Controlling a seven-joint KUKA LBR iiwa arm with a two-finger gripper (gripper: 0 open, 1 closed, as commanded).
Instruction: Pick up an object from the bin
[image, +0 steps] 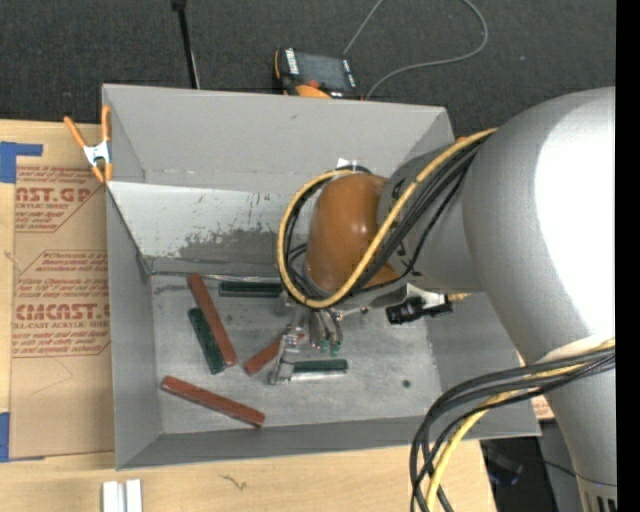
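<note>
The pincer (297, 352) is seen low over the bin (200, 130) floor, between a short brown stick (263, 357) and a dark green stick (320, 367), presumably so that one can be taken. Whether it is apart or together cannot be told.

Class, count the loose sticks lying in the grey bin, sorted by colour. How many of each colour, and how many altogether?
Reddish-brown sticks: 3 (front left, left, short one mid-bin)
Dark green sticks: 3 (left, by the back wall, mid-bin)
Total: 6
</note>
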